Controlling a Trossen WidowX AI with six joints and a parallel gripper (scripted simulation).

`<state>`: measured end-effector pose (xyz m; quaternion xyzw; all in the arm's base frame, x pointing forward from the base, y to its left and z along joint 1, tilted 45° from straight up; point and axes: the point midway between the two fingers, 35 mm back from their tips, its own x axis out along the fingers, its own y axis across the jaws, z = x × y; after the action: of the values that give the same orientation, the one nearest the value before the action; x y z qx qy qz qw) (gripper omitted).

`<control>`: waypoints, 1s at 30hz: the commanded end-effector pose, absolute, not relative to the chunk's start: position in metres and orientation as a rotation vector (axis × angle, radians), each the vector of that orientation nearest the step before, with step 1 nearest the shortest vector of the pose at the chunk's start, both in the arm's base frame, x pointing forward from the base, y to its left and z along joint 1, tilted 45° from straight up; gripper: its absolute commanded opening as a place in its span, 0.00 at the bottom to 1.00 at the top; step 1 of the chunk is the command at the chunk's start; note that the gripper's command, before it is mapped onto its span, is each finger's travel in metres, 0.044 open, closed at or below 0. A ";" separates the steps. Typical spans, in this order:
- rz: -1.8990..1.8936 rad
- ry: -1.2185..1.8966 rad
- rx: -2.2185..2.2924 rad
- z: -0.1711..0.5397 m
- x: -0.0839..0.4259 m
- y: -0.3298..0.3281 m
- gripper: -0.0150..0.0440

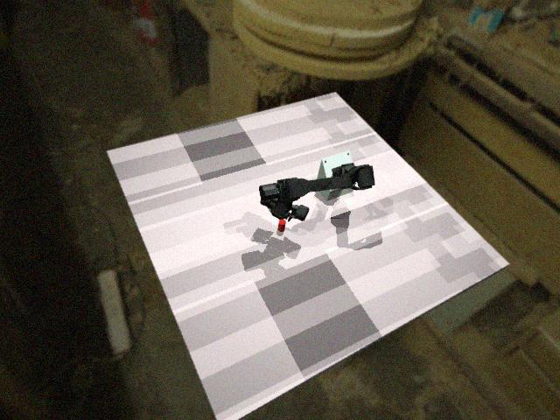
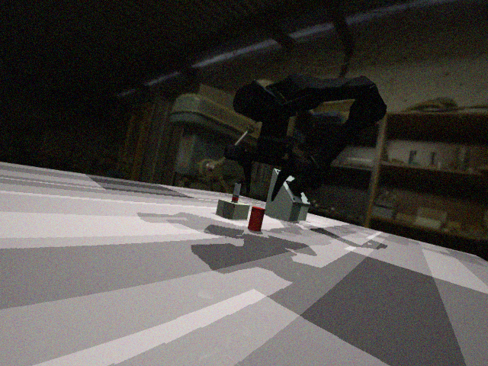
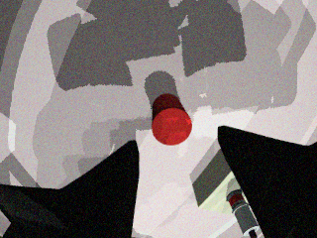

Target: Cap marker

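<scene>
The red cap [image 1: 281, 226] [image 2: 256, 219] [image 3: 171, 127] stands upright on the table, apart from the holder block. The marker [image 2: 235, 192] [image 3: 244, 215] stands upright and uncapped in the pale holder block [image 2: 231, 210] [image 3: 214, 199]. In the wrist view the right finger partly covers the block; in the top view the arm hides block and marker. My gripper [image 2: 261, 195] [image 3: 177, 140] is open and empty, pointing down above the cap. In the wrist view the cap appears between and slightly beyond the fingertips.
The pale green arm mount [image 1: 337, 159] [image 2: 280, 203] stands behind the cap in the exterior view, to the right of the holder block. The arm [image 1: 316, 185] reaches out from it over the table [image 1: 217, 361]. Arm shadows fall around the cap.
</scene>
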<state>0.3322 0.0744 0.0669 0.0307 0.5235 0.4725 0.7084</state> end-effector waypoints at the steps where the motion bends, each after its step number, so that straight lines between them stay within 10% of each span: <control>1: 1.048 1.160 0.074 0.063 0.332 0.079 0.68; 30: 1.049 1.159 0.076 0.031 0.331 0.112 0.68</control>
<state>0.3323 0.1076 0.0356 0.0303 0.5211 0.4727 0.7100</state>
